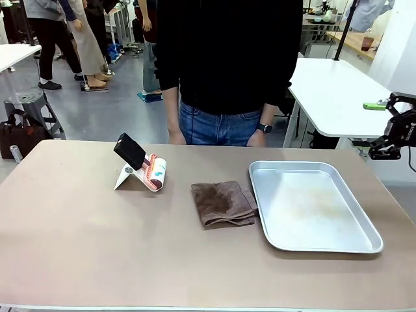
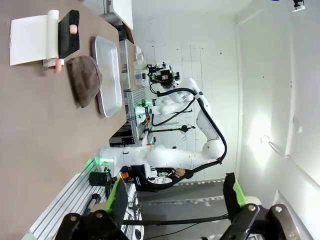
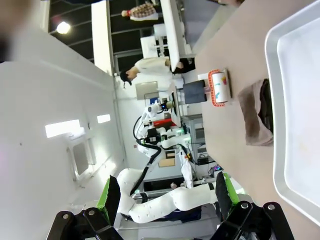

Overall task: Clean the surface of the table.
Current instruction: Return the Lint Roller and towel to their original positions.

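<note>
The table (image 1: 97,247), a large rectangle with a smooth matte tan-brown top and a thin pale edge, fills the lower half of the front view from side to side. Nearest on it, right of centre, lies a shallow silver metal tray (image 1: 364,246) with rounded corners and a faintly stained floor. A folded brown cloth (image 1: 221,204) lies just left of the tray, at the frame's middle, its right edge touching or nearly touching the tray's rim. Farther back and to the left sits a lint roller (image 1: 155,172) with a red-patterned sheet, beside a black rectangular block (image 1: 129,150) propped on a white folded stand (image 1: 125,177).

At the right edge, off the table's far corner, the right gripper (image 1: 385,151) hangs in the air. In the right wrist view its green-padded fingers (image 3: 111,195) stand wide apart with nothing between them. The left gripper (image 2: 175,197) in the left wrist view is likewise spread and holds nothing.

Behind the far edge stands a person in a black top (image 1: 227,52) and blue jeans.
</note>
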`<state>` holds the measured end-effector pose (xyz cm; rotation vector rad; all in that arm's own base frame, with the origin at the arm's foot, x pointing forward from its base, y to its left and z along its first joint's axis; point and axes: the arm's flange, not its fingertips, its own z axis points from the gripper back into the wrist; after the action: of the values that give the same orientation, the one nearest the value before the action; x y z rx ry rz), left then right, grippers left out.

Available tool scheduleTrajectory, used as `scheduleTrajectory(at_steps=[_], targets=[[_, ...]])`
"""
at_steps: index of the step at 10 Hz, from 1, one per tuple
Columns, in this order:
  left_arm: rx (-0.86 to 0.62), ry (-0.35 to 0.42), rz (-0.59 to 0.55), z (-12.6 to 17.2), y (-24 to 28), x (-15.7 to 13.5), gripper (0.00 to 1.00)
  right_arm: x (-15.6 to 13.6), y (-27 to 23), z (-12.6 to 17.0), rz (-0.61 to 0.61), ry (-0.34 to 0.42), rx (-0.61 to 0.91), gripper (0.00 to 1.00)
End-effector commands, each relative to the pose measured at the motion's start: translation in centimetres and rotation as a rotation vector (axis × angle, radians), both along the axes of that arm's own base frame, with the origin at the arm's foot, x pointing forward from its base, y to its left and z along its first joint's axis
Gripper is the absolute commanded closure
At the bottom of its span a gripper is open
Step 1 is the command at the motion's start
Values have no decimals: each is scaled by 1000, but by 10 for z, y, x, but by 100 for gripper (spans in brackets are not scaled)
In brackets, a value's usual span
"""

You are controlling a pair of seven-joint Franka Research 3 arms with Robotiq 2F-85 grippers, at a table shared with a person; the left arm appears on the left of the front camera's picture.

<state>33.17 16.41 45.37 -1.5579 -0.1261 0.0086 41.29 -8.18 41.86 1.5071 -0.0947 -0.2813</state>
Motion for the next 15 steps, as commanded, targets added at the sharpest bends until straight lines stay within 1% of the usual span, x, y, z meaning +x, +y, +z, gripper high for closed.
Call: scheduleTrajectory(at_steps=[1, 15], targets=[[1, -13, -2, 4, 0, -3, 0, -1, -2, -1, 6, -18, 27, 0], [1, -13, -2, 4, 0, -3, 0, -1, -2, -1, 6, -18, 27, 0]])
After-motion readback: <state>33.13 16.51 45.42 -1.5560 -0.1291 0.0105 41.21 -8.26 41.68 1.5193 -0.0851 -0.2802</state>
